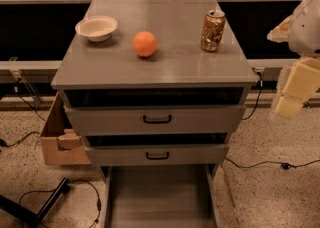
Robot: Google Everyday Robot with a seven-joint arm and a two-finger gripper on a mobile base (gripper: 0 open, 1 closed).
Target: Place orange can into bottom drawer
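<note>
The orange can (213, 31), golden with a silver top, stands upright on the right side of the grey cabinet top (165, 67). The bottom drawer (160, 197) is pulled out at the foot of the cabinet, and its flat grey floor is bare. My gripper (295, 89) hangs at the far right edge of the view, beside the cabinet and higher than its top, well to the right of the can and apart from it. It holds nothing that I can see.
A round orange fruit (145, 43) and a white bowl (97, 27) sit on the cabinet top to the left of the can. Two upper drawers with black handles (157, 119) stand slightly ajar. A cardboard box (57, 139) and cables lie on the floor at the left.
</note>
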